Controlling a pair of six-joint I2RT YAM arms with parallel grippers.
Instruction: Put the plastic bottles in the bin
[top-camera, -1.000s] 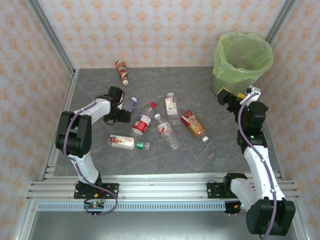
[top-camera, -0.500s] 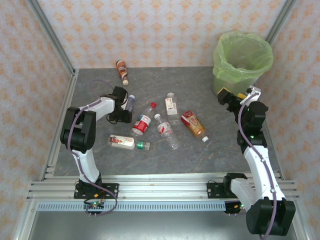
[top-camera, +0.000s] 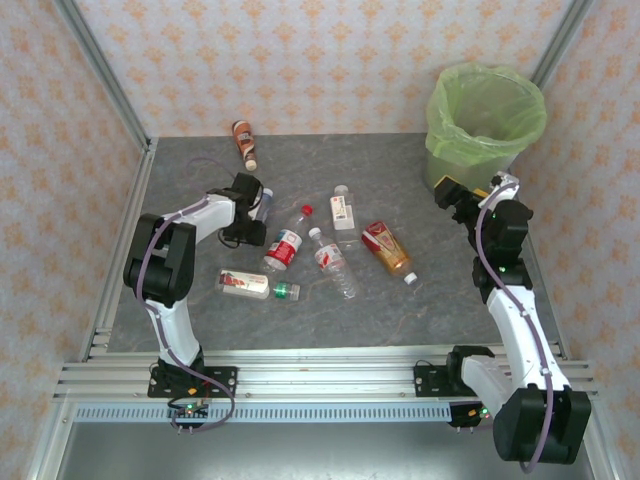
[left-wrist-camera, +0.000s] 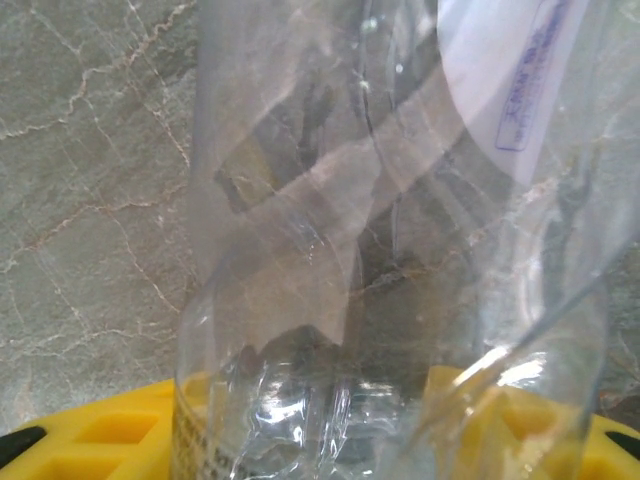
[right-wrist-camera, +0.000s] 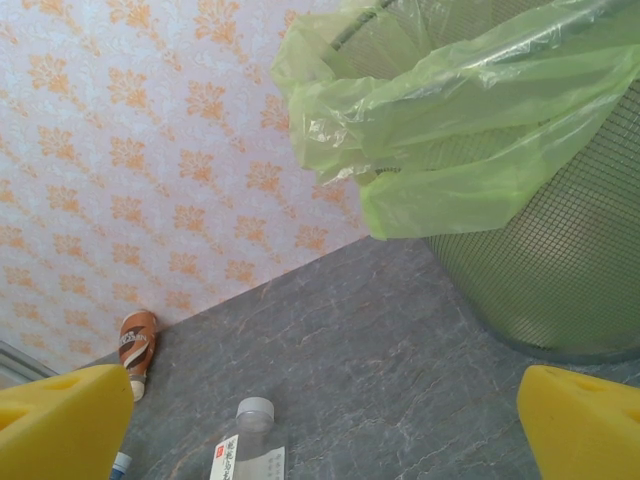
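Note:
My left gripper (top-camera: 254, 206) is shut on a small clear bottle (top-camera: 263, 203) at the left of the table; in the left wrist view the crinkled clear bottle (left-wrist-camera: 380, 250) sits between my yellow fingers (left-wrist-camera: 90, 440). Several plastic bottles lie mid-table: a red-labelled one (top-camera: 285, 245), a clear one (top-camera: 333, 265), a white-labelled one (top-camera: 343, 208), a brown-orange one (top-camera: 387, 250) and a green-capped one (top-camera: 255, 286). Another brown bottle (top-camera: 243, 143) lies by the back wall. The bin (top-camera: 485, 120) with its green bag stands at the back right. My right gripper (top-camera: 460, 195) hangs open beside it, holding nothing.
The right wrist view looks past the open right gripper (right-wrist-camera: 320, 425) at the bin's mesh wall (right-wrist-camera: 540, 270), the white-labelled bottle (right-wrist-camera: 250, 450) and the brown bottle (right-wrist-camera: 137, 345). Patterned walls and metal frame posts (top-camera: 100, 90) close in the table.
My left gripper has slid right along the table onto the clear bottle and closed on it. The right arm has stayed where it was.

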